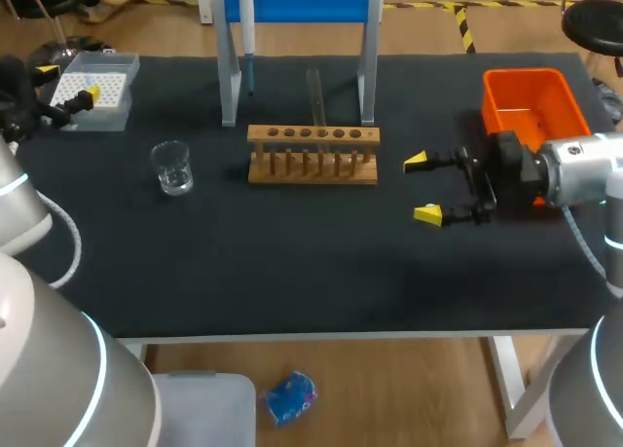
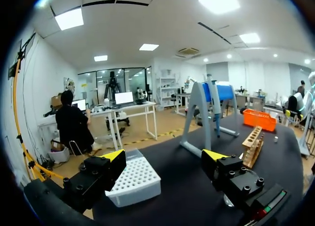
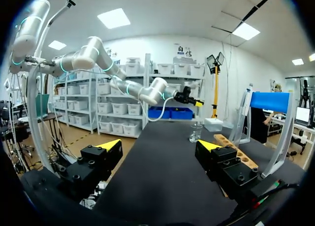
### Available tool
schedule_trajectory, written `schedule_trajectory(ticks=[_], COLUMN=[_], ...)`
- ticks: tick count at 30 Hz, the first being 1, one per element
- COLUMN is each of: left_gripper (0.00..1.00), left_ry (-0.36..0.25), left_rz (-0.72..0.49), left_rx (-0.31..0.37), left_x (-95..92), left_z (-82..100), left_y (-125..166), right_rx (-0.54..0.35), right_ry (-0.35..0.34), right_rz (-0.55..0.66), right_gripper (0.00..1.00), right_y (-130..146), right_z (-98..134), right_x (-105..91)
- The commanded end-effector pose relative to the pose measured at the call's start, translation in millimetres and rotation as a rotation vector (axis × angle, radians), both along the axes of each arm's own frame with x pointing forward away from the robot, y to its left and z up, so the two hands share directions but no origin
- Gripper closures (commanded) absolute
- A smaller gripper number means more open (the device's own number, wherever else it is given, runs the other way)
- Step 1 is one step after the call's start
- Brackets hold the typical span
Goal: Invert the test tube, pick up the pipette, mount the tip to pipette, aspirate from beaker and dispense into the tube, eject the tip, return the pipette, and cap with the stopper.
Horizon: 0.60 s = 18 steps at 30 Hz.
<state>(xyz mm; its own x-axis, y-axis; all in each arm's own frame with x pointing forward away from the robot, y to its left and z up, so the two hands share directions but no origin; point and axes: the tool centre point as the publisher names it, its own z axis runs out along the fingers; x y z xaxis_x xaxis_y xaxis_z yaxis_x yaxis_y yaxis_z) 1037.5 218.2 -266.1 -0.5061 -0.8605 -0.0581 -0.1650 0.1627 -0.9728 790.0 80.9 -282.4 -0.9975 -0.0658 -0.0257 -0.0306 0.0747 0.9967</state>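
LAB BENCH, EARLY IN THE RUN — Both my hands are empty. My left gripper (image 1: 66,84) hangs spread wide over the tip box (image 1: 92,87) near the table's far-left corner. My right gripper (image 1: 421,187) sits with fingers apart, holding nothing, at 3 o'clock of the wooden rack (image 1: 311,155).

Progress, as I judge it: little is done. The pipette (image 1: 246,28) hangs on the blue stand (image 1: 297,1), at 12 o'clock of the rack, so pickup, tip mount, aspirate, dispense, eject, return and capping are all left. The test tube (image 1: 314,96) stands upright at the rack's back row. I can't tell which way its mouth faces, so I can't tell if step 1 is done. The beaker (image 1: 172,167) waits at 9 o'clock of the rack. A small white stopper lies right of the rack, by my right gripper.

Room to move: open black table (image 1: 292,272) from the rack's 6 o'clock to the near edge — plenty for either arm. It's tighter elsewhere: stand legs flank the tube, the orange bin (image 1: 531,101) crowds my right wrist toward the right edge, and my left hand works close to the left edge.
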Motion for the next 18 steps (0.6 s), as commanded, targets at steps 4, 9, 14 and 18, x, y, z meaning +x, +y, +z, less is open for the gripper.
schedule_trajectory(ticks=[4,9,14,18], left_gripper=[0.0,0.0,0.0,0.0], left_ry=[0.004,0.029,0.058,0.108], left_rz=[-0.044,-0.049,-0.041,-0.028], left_rx=[0.032,0.058,0.063,0.077], left_x=[18.9,28.7,40.5,52.8], left_z=[-9.2,-14.5,-22.0,-32.9], left_y=[15.0,23.7,32.8,40.7], right_rx=[0.055,0.055,0.055,0.055], right_ry=[-0.015,-0.015,-0.015,-0.015], right_rz=[0.014,0.014,0.014,0.014], right_gripper=[0.0,0.0,0.0,0.0], right_y=[-3.1,-3.1,-3.1,-3.1], right_z=[-0.7,-0.7,-0.7,-0.7], right_x=[-6.2,-6.2,-6.2,-6.2])
